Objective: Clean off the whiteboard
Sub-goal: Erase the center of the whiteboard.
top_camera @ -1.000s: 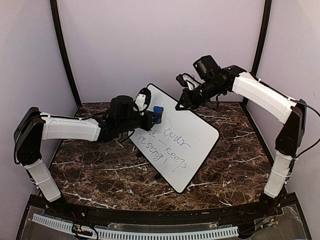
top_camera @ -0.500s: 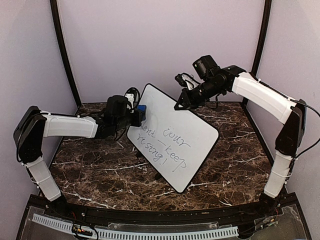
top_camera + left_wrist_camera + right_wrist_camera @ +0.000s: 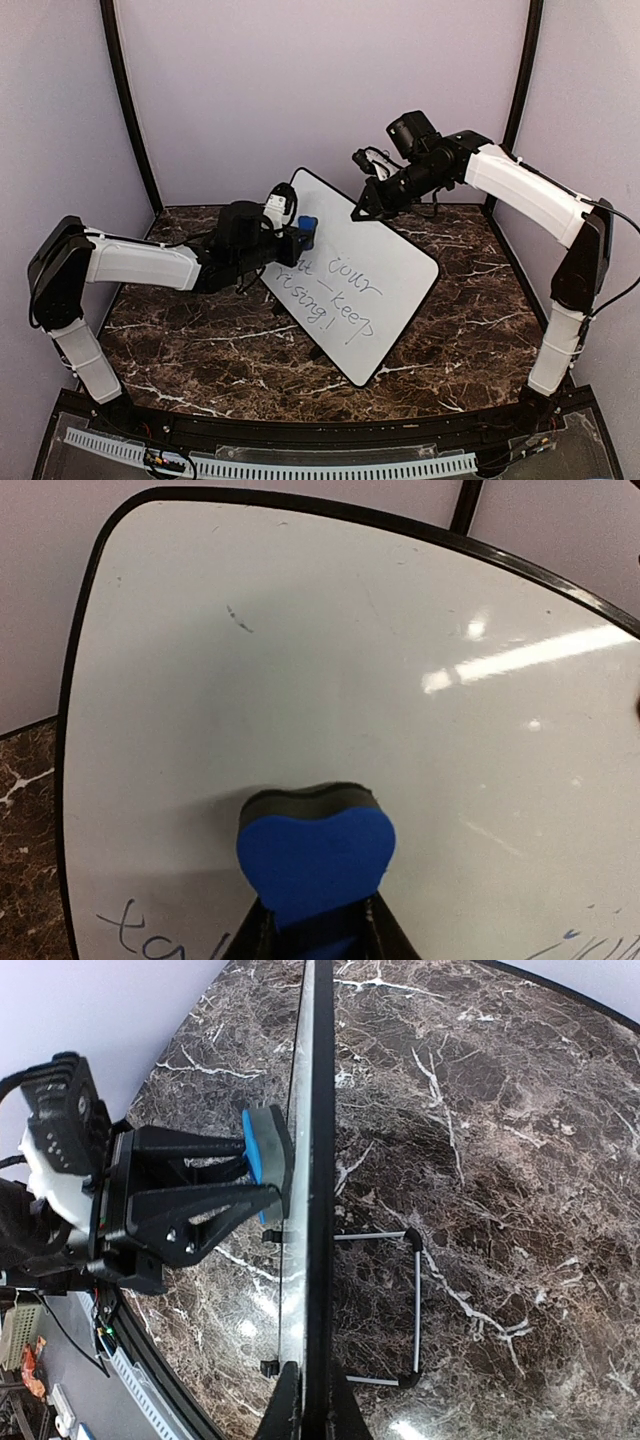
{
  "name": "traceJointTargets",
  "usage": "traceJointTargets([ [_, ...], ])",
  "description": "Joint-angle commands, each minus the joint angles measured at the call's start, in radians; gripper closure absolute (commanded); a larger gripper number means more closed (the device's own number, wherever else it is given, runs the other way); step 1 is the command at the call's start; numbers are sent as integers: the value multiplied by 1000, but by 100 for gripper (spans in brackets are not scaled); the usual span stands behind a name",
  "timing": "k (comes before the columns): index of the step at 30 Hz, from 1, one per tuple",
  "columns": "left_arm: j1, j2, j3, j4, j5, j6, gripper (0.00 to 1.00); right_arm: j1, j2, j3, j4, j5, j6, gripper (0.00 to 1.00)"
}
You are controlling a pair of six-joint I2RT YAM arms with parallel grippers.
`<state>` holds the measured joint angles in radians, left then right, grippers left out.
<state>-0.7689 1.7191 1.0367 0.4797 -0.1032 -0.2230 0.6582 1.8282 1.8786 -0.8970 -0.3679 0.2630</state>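
Observation:
The whiteboard (image 3: 400, 270) stands tilted on a wire stand, with dark handwriting (image 3: 335, 290) across its lower left part. My left gripper (image 3: 298, 238) is shut on a blue eraser (image 3: 307, 231) with a dark felt face. The eraser is pressed flat against the board's upper left area. In the left wrist view the eraser (image 3: 315, 855) sits on the white surface (image 3: 330, 650), above some blue writing (image 3: 140, 930). My right gripper (image 3: 312, 1400) is shut on the whiteboard's top edge (image 3: 318, 1160), which that view shows edge-on. The eraser (image 3: 262, 1155) touches the board's front face there.
A thin wire stand (image 3: 415, 1300) props the board from behind on the dark marble table (image 3: 180, 330). Purple walls close in the back and both sides. A black rail with a white strip (image 3: 300, 465) runs along the near edge.
The left gripper carried the eraser left to the board's left edge, then back right onto the surface, ending slightly left of where it began. The right gripper and the board stayed put.

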Motion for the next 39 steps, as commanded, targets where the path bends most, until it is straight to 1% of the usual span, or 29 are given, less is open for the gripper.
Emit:
traceJointTargets([
  [1, -64, -7, -43, 62, 174, 34, 100, 52, 1, -23, -15, -55, -144, 100],
  [12, -113, -11, -50, 95, 190, 53, 100, 52, -2, -35, -7, -56, -142, 100],
  [19, -152, 8, -14, 99, 198, 69, 100, 52, -3, -38, -2, -60, -142, 100],
  [28, -173, 19, -4, 104, 202, 83, 100, 52, -1, -43, 0, -60, -144, 100],
  [30, -172, 20, -3, 95, 166, 81, 100, 52, 0, -42, 1, -61, -145, 100],
  [32, -172, 17, -4, 81, 100, 77, 100, 52, 0, -43, -1, -60, -145, 100],
  [35, -170, 10, 0, 51, -52, 76, 100, 52, 0, -43, -5, -59, -148, 100],
  [39, -146, -6, -6, 13, -171, 51, 100, 52, -1, -40, -6, -57, -148, 100],
])
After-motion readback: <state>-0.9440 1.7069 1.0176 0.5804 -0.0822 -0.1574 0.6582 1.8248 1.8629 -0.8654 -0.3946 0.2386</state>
